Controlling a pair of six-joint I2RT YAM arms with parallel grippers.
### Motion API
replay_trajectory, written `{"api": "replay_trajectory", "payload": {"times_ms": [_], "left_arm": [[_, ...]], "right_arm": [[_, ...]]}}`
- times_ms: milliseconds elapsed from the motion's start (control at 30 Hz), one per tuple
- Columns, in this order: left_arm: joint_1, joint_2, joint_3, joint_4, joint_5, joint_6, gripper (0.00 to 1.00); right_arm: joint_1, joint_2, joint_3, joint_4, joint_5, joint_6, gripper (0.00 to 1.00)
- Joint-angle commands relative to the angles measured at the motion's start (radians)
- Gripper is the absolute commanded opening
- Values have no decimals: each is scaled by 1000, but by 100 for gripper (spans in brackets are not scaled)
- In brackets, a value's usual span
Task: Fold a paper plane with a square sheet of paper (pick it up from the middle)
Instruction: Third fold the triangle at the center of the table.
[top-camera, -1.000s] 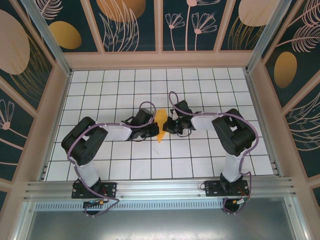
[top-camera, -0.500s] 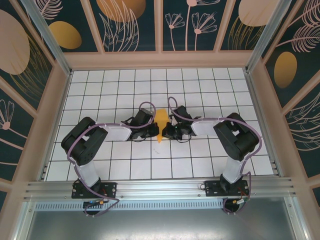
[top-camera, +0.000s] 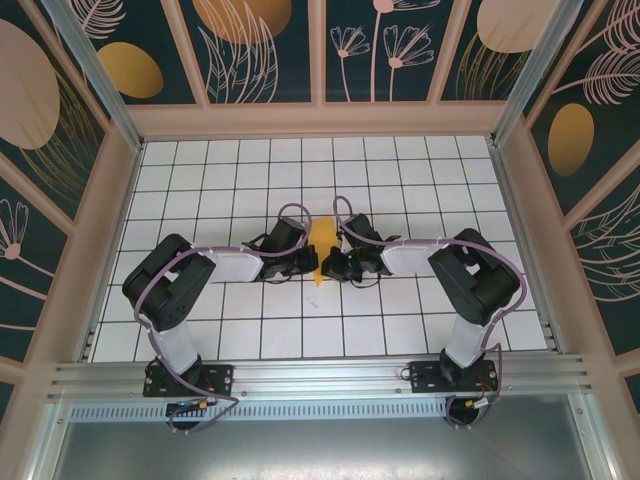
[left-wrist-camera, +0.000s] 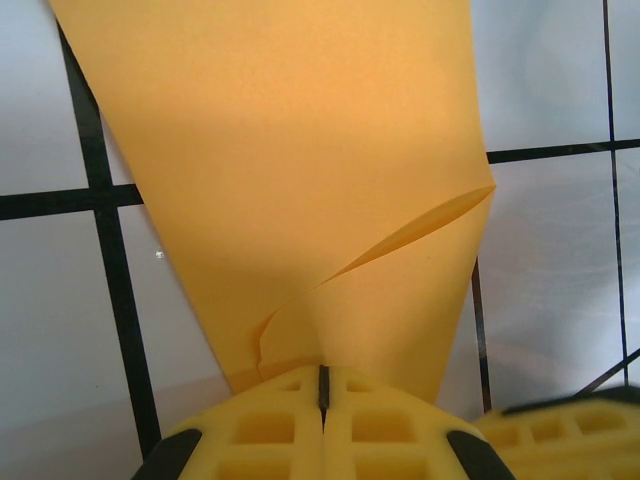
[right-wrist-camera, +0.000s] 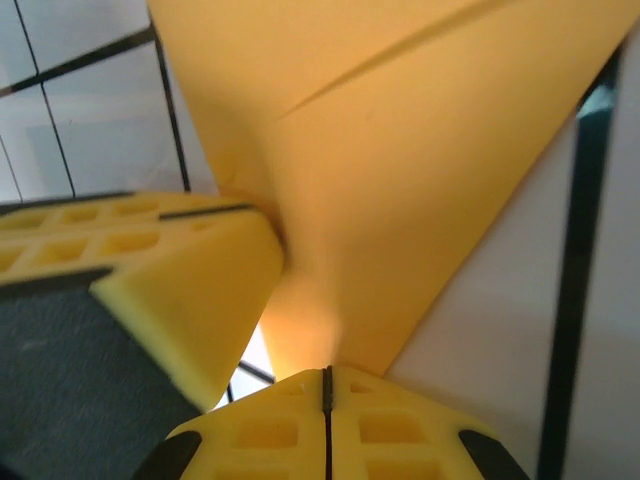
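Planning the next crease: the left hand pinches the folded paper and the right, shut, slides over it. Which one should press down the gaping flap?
Right, probably. The left hand is shut squarely on the paper's narrow end, a steady anchor, and the flap gapes toward the side where the right hand sits.

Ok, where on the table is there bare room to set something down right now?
Crowded in the middle: the left pincer pinches the paper there and the right pincer, shut, slides over it. Bare: the far grid rows up to the back wall, and the near strip between the paper and the front rail.
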Motion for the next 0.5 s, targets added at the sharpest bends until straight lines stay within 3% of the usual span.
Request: {"api": "replay_trajectory", "payload": {"times_ms": [0, 333, 467], "left_arm": [[5, 28, -36, -78, -46, 7, 0], [4, 26, -36, -78, -46, 7, 0], [3, 25, -37, -77, -47, 6, 0]], "right_arm": [[23, -31, -28, 33, -14, 43, 9], [31, 28, -22, -31, 44, 38, 9], [41, -17, -22, -24, 45, 25, 9]]}}
